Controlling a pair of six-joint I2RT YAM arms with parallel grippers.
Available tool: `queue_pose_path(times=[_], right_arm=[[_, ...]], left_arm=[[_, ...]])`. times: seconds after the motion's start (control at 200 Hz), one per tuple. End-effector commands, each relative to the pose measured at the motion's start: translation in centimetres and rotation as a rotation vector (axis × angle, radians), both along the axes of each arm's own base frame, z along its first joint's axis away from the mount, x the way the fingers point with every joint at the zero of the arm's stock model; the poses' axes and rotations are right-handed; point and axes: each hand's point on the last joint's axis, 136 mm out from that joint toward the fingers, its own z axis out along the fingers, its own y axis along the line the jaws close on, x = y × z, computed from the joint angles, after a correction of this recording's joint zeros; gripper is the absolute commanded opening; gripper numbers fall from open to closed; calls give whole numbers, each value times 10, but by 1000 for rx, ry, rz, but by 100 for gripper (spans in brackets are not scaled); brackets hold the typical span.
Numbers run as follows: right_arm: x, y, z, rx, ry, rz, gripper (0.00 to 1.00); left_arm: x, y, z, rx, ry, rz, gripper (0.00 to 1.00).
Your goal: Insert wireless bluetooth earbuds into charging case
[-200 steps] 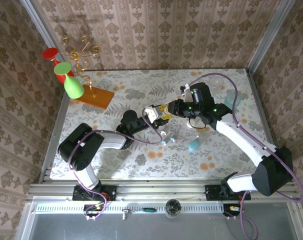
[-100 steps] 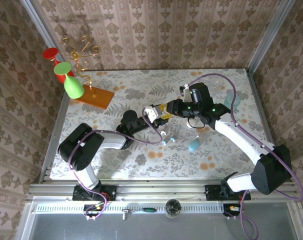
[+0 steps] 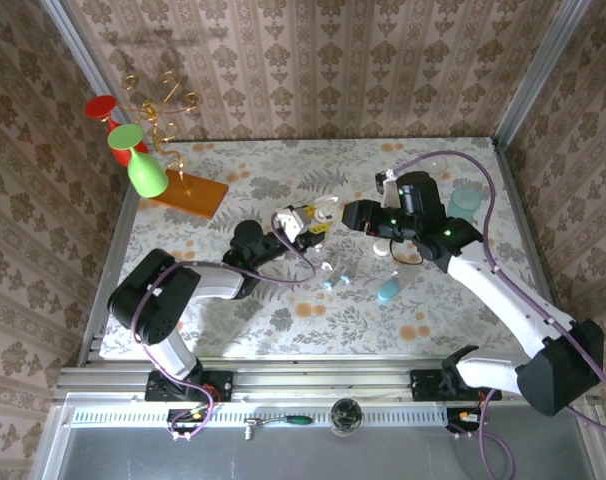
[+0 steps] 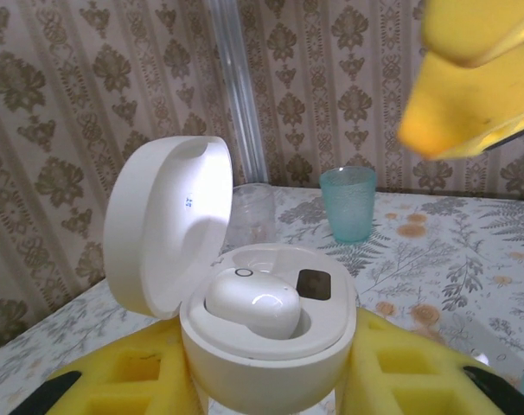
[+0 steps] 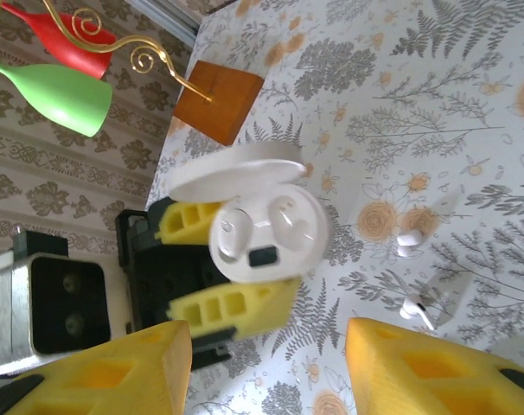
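Retreated rightward, the right gripper point(image 5: 266, 367) hung spread, empty; left gripper point(image 4: 262, 389) pinched the open white round charging case point(image 4: 271, 346), one white earbud point(image 4: 252, 303) seated; second likely needed fetching.

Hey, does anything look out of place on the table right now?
Two earbuds lie loose on the table, apart from the open charging case, which the left gripper holds with one bud seated.
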Motion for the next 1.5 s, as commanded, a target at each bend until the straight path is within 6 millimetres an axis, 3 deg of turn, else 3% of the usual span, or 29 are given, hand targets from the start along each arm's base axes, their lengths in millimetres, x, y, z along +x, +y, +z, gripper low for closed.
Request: queue_pose_path(times=[0.0, 0.115, 0.245, 0.3, 0.45, 0.61, 0.825, 0.87, 1.005, 1.245, 1.495], right_arm=[[7, -15, -17, -35, 7, -64, 52], [16, -14, -42, -48, 72, -79, 52], [30, 2, -67, -24, 129, -48, 53], [39, 8, -90, -50, 182, -33, 53], [57, 23, -129, -105, 276, 1, 53], [63, 39, -169, -274, 314, 31, 55], [74, 41, -198, -601, 254, 26, 62], [74, 42, -203, -652, 247, 35, 65], [77, 52, -211, -782, 209, 64, 69], [77, 47, -228, -1005, 188, 92, 72], [69, 34, -233, -1056, 213, 97, 71]], left_arm=[[-1, 22, 22, -59, -32, 33, 34], [0, 47, 25, -68, -29, 79, 34], [-3, 71, 31, -85, -30, 123, 34], [-6, 79, 33, -92, -32, 137, 34], [-14, 89, 34, -86, -28, 158, 34], [-20, 98, 33, -80, -34, 190, 34], [-22, 113, 36, -100, -15, 227, 34], [-13, 127, 36, -115, -3, 265, 34], [-10, 140, 39, -140, 9, 283, 34], [-11, 144, 38, -135, 12, 290, 34], [-11, 143, 36, -126, 15, 286, 34]])
